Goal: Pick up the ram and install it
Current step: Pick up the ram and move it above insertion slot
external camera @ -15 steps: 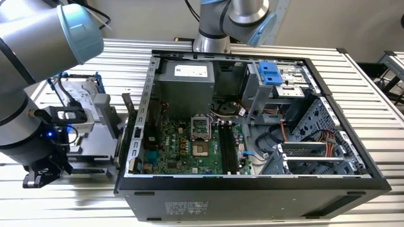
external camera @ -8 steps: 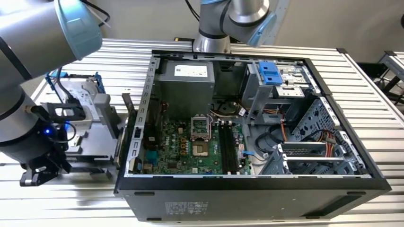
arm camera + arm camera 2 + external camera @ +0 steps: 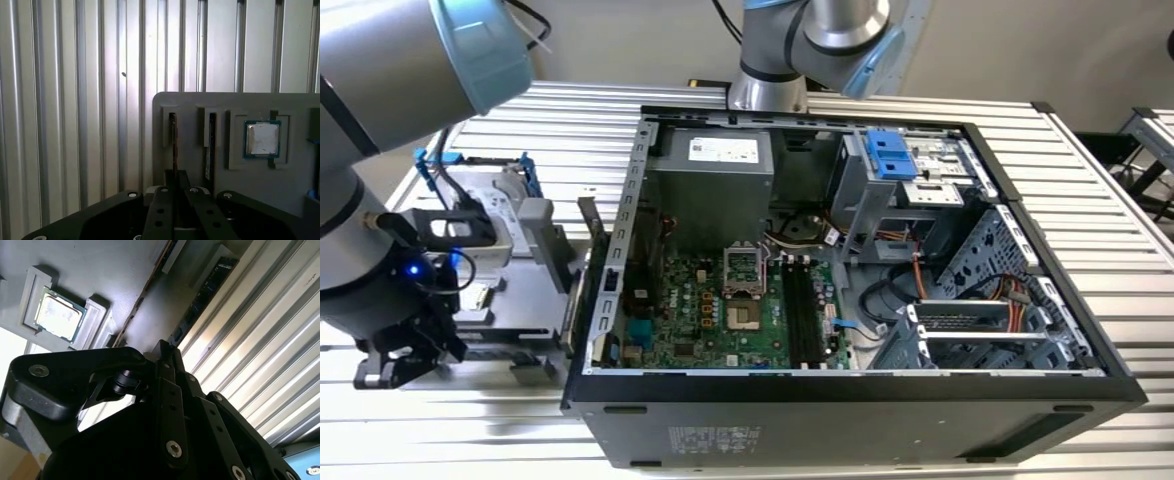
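Jaws drawn narrow, apparently pinching the ram (image 3: 174, 142); it stands on edge in a slot of the grey holder (image 3: 190, 102), presenting its thin faces for gripping; holder sits toward the tabletop (image 3: 75, 100) edge at the exterior view's left.

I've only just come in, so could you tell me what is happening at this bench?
A robot arm has its end effector down at a grey parts tray beside an open computer case. It is lined up on a memory stick standing on edge in a tray slot, next to a second stick and a processor chip. The stick is not yet in the case.
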Tool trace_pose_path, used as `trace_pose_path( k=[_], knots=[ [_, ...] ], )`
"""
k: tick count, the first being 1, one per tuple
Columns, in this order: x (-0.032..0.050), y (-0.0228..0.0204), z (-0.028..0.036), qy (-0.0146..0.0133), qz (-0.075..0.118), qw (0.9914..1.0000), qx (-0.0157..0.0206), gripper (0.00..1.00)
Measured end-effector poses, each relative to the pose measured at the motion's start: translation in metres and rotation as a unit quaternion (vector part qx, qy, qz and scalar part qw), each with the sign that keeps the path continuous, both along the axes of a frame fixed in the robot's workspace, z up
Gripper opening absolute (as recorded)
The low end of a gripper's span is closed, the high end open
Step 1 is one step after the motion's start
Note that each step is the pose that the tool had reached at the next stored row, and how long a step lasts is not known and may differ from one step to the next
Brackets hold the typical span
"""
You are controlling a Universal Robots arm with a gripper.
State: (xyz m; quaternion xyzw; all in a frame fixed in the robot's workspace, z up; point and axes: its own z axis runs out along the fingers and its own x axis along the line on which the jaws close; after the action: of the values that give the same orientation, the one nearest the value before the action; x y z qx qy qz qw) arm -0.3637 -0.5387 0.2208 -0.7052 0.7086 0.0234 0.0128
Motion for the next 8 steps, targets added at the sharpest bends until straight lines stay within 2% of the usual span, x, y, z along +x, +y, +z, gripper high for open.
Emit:
trace_pose_path(
  k=[8],
  knots=[
    [0.0000,0.0000,0.0148,0.0000,0.000,1.00000,0.0000,0.00]
  ],
)
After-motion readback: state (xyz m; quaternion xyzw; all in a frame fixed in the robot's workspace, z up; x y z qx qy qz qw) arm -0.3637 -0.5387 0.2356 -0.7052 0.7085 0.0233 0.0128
